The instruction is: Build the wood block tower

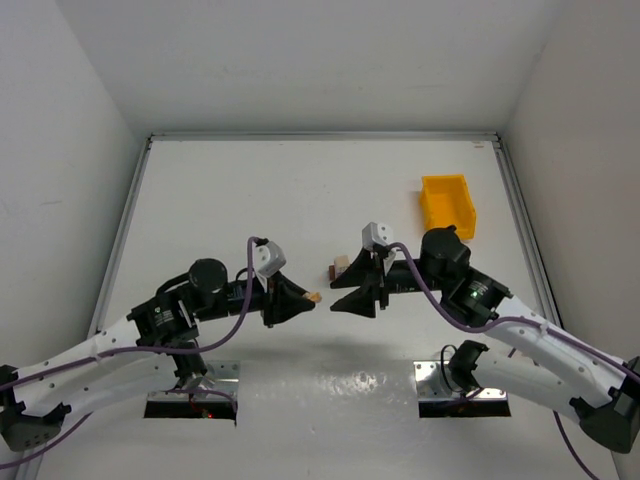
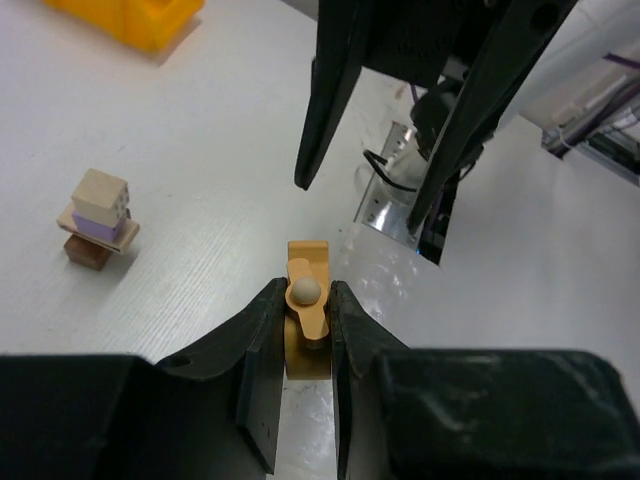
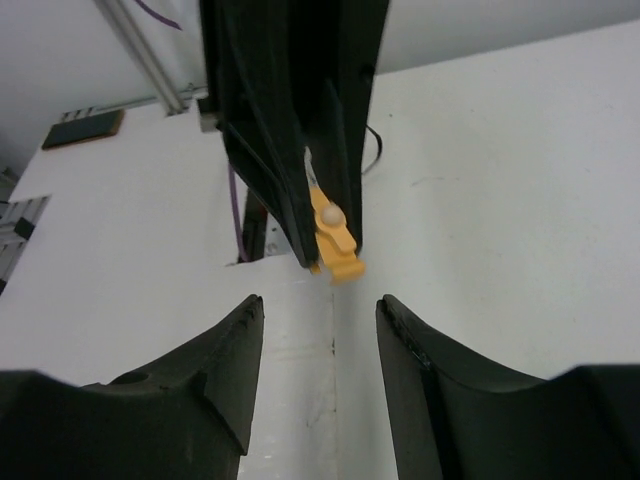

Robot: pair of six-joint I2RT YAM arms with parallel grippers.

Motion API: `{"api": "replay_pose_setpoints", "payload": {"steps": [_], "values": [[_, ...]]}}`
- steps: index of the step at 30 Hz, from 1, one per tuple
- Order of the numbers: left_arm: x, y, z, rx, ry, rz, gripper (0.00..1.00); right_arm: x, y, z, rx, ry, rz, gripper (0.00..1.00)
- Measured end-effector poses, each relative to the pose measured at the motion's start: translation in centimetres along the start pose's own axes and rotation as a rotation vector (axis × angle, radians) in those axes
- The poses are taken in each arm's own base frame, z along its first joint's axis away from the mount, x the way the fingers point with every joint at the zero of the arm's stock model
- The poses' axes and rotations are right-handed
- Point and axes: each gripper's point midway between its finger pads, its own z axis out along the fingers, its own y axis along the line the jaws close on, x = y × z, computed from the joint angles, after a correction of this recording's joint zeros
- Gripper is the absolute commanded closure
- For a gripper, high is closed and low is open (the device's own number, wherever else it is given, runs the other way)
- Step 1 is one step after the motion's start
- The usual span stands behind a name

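The wood block tower point(image 1: 340, 268) stands mid-table; in the left wrist view point(image 2: 97, 222) it is a dark brown base, a tan slab, a purple block and a light tan cube on top. My left gripper point(image 2: 303, 297) is shut on an orange-tan wooden piece point(image 2: 307, 258) with a pale round knob, held above the table. It shows in the top view point(image 1: 306, 297) just left of the tower. My right gripper point(image 3: 320, 318) is open and empty, facing the left gripper tip to tip point(image 1: 338, 297). The held piece point(image 3: 333, 238) hangs just beyond its fingertips.
A yellow plastic bin point(image 1: 448, 205) sits at the back right, also at the top left of the left wrist view point(image 2: 130, 15). Two metal base plates point(image 1: 192, 390) lie at the near edge. Raised white walls enclose the table.
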Motion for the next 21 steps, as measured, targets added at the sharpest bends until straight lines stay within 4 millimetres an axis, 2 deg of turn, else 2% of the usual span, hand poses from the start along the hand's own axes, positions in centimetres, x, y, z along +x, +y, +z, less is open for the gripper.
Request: {"api": "replay_pose_setpoints", "payload": {"steps": [4,9,21], "values": [[0.5,-1.1,0.2,0.069,0.041,0.029,1.0,-1.5,1.3,0.0,-0.074,-0.019,-0.035,0.5],[0.0,-2.2,0.3,0.136,0.053,0.059,1.0,-2.9,2.1,0.1,-0.123,-0.026,-0.063,0.51],[-1.0,-3.1,0.9,0.19,0.034,0.094,1.0,-0.6,1.9,0.5,-0.147,0.055,-0.001,0.6]]}}
